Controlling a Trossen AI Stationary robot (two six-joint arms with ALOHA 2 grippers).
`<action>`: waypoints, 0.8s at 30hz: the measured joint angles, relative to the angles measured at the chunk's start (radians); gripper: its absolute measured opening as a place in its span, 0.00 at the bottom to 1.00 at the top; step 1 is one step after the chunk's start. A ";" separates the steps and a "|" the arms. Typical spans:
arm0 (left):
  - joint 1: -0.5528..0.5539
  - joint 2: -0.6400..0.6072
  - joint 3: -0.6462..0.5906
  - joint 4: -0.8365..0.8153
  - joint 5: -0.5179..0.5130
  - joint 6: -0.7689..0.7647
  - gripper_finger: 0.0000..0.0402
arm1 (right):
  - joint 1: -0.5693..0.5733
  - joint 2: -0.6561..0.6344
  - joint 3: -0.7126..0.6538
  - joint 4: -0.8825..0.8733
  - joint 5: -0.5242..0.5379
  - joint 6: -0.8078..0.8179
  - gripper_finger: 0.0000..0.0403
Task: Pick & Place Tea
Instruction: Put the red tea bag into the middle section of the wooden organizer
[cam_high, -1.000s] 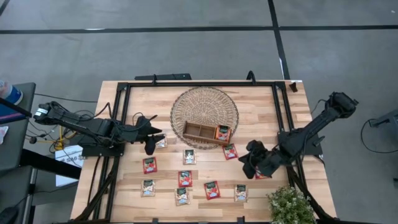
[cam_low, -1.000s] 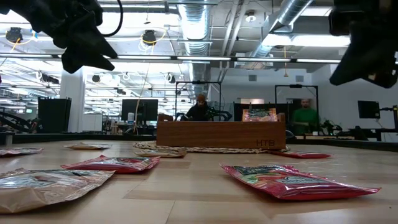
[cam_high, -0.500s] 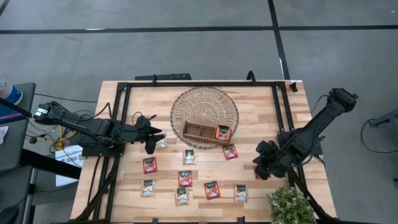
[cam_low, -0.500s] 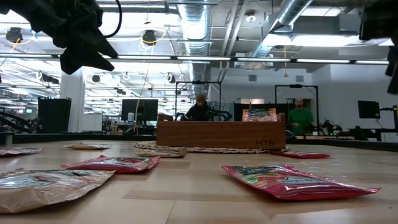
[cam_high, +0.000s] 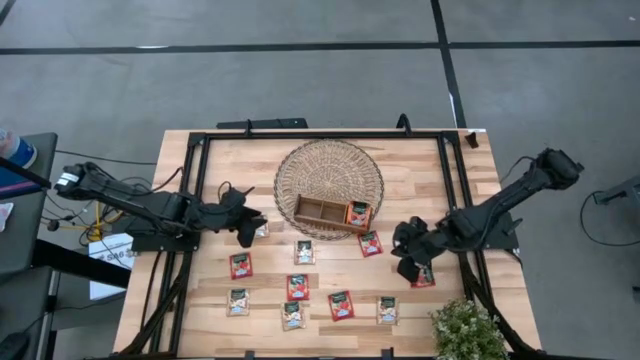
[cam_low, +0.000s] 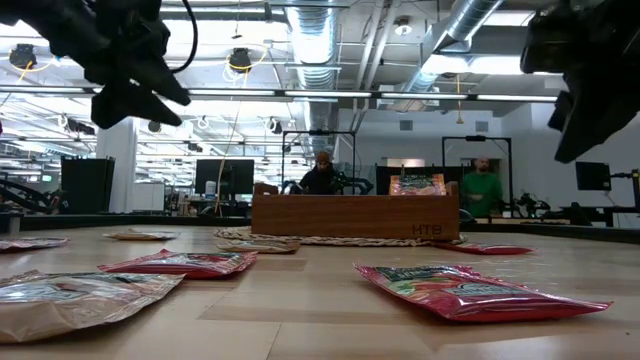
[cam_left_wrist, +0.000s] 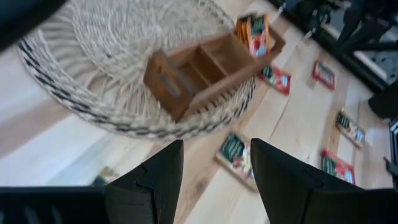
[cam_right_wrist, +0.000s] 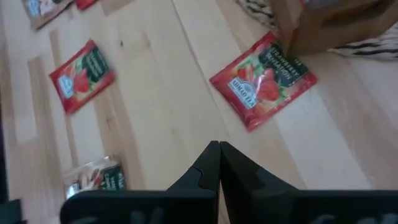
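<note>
Since a second ago my right tool (cam_high: 409, 268) has swung out toward the table's right edge and come back in, so now it hangs just right of the red sachet (cam_high: 371, 243) below the wooden tray (cam_high: 322, 212), fingers pinched fully together with nothing in them. My left tool (cam_high: 247, 234) barely shifted, it sits over the left side of the table beside a cream sachet (cam_high: 261, 229), fingers partly open and empty.

Tea is all over the front half of the table: a red one (cam_high: 241, 265) and a cream one (cam_high: 304, 252) in the nearer row, then a cream one (cam_high: 237, 302), a red one (cam_high: 298, 287), another cream (cam_high: 292, 316), a red one (cam_high: 341, 305) and a cream one (cam_high: 387, 310) toward the front edge. One more red sachet (cam_high: 424, 277) pokes out from under my right arm. One red sachet (cam_high: 358, 214) already stands in the tray's right-hand compartment, and the tray itself sits on the front rim of the round woven mat (cam_high: 329, 170).

Writing-wise, the right wrist view shows "AHMAD TEA" on the red sachet (cam_right_wrist: 263, 79), and the tray's side (cam_low: 355, 216) in the low view reads "HTB". A small potted plant (cam_high: 466, 331) sits at the front right corner.
</note>
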 joint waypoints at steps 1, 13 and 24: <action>0.000 0.010 0.000 -0.001 0.010 -0.001 0.45 | -0.010 0.000 -0.007 0.013 -0.011 -0.009 0.00; 0.000 0.065 0.000 -0.024 0.020 -0.001 0.45 | -0.182 0.000 -0.024 0.075 -0.094 -0.072 0.05; 0.000 0.065 -0.001 -0.045 0.019 0.028 0.45 | -0.316 0.090 -0.024 0.100 -0.197 -0.271 0.33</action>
